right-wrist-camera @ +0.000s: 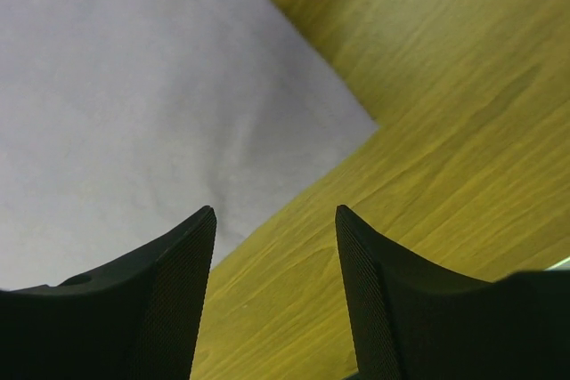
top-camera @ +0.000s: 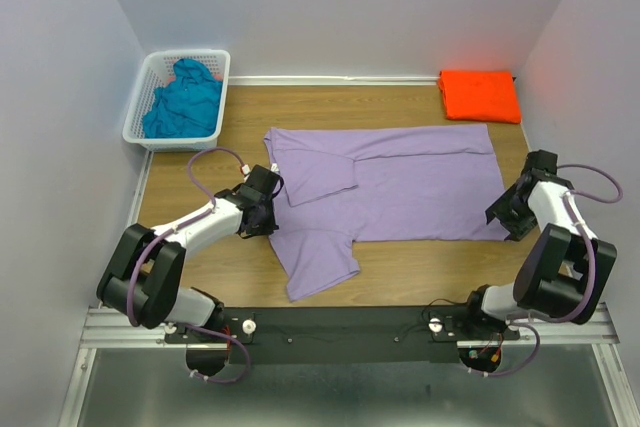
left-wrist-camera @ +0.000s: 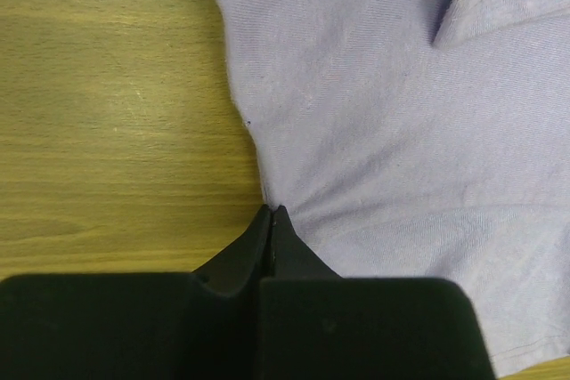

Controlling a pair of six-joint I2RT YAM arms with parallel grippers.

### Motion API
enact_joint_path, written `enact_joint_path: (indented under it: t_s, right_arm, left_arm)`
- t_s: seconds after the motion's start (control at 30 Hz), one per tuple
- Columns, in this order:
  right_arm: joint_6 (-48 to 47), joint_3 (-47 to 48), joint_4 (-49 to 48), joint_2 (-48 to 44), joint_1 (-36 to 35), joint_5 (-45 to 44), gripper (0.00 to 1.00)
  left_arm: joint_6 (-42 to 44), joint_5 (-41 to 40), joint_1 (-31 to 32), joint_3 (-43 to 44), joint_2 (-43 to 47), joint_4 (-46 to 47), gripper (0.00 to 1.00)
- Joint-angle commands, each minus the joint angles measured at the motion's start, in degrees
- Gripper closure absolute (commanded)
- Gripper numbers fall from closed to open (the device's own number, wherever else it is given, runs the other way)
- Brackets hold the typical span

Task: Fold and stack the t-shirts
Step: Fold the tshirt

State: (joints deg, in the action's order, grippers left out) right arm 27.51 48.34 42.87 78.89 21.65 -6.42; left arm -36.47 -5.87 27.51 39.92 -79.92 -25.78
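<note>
Wooden bench (top-camera: 420,272), walled in white on three sides, bearing everything listed below. Lavender-purple t-shirt (top-camera: 400,187), laid flat across the middle of the bench, neck end to the left and hem to the right; far long edge turned inward as a band, far sleeve folded over the chest, near sleeve spread toward the arm bases. Left arm (top-camera: 195,227), white and black, reaching in from the near left to the shirt's left edge. Right arm (top-camera: 560,247), bent up along the right side to the shirt's near right hem corner. White plastic lattice basket (top-camera: 222,87), at the far left corner, well apart from the lavender shirt. Teal-blue t-shirt (top-camera: 185,102), crumpled loosely inside the basket. Bright orange t-shirt (top-camera: 480,95), folded into a neat rectangle at the far right corner of the bench, near the lavender shirt's far hem corner but apart from it. Left jaws: closed tight, tips pinching the lavender shirt's left edge, with fabric puckering out from the pinch. Right jaws: open, gap straddling the near long edge beside the corner, one finger over lavender cloth, the other over bare wood; contact with the cloth not discernible.
</note>
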Motion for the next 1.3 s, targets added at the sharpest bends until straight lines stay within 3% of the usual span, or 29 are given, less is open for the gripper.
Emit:
enact_joint_path:
  t_s: [0.0, 0.63, 1.27]
  right_arm:
    - [1.93, -0.61, 1.34, 2.14, 2.17, -3.78, 0.37]
    - [9.67, -5.71, 0.37, -6.38, 2.34, -14.93, 0.4]
    - [11.6, -7.64, -5.87, -2.95, 5.24, -11.25, 0.51]
  left_arm:
    - [0.08, -2.57, 0.27, -1.25, 0.82, -1.02, 1.0]
    - [-0.01, -5.38, 0.35, 0.16, 2.75, -3.66, 1.0]
    - [-0.36, -5.03, 0.27, -0.28, 3.63, -2.78, 1.0]
